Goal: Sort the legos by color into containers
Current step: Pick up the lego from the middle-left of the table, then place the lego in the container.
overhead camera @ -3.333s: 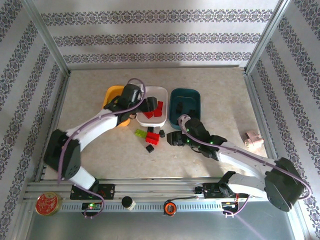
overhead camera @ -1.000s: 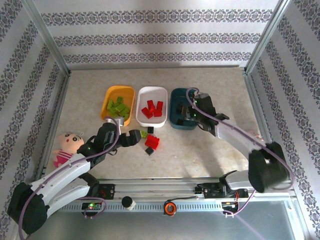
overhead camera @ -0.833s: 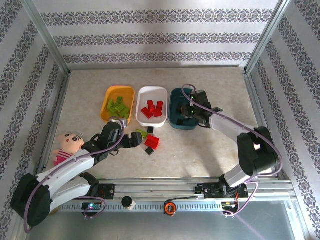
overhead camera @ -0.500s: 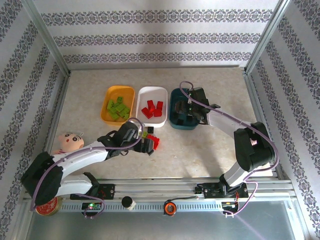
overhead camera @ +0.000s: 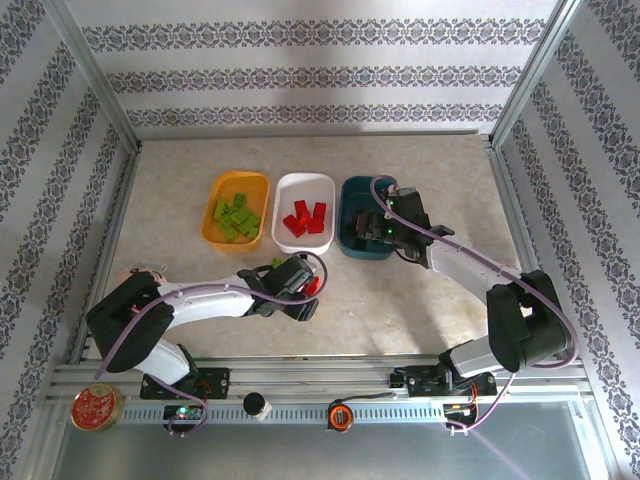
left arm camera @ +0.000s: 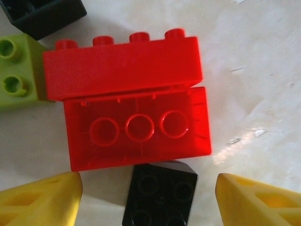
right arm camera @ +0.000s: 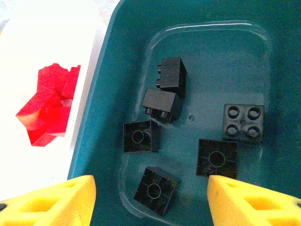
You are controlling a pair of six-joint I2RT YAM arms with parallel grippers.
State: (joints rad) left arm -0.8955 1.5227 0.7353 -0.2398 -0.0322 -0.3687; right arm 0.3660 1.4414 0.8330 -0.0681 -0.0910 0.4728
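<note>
**Left claw** [left arm camera: 150,203]: the jaws are apart, low over the tabletop [left arm camera: 254,70], with nothing clamped. A small black brick [left arm camera: 160,193] lies between the yellow fingertips [left arm camera: 42,202] and touches neither of them. Just beyond it, two red bricks [left arm camera: 134,96] lie pressed together. One is on its side with its studs facing away from the claw, the other lies hollow side up. A lime brick [left arm camera: 16,70] touches their left end. A second black brick [left arm camera: 42,14] sits past that one, at the corner of the wrist view.

**Right claw** [right arm camera: 148,202]: the jaws are apart and empty, above the near end of the teal tray [right arm camera: 99,117]. Six black pieces [right arm camera: 162,104] lie loose on the tray floor. Some are studs up, some hollow side up and some on their sides.

**Trays**: the three stand side by side in a row at mid-tabletop.
- The white tray [right arm camera: 56,37] is in the middle, just beside the teal one. It holds a red heap [right arm camera: 47,113].
- The yellow tray [overhead camera: 240,185] is at the left end. It holds green pieces [overhead camera: 235,216].

**Other**: a round red tin [overhead camera: 95,405] rests on the frame at the near left corner, well apart from the trays.
</note>
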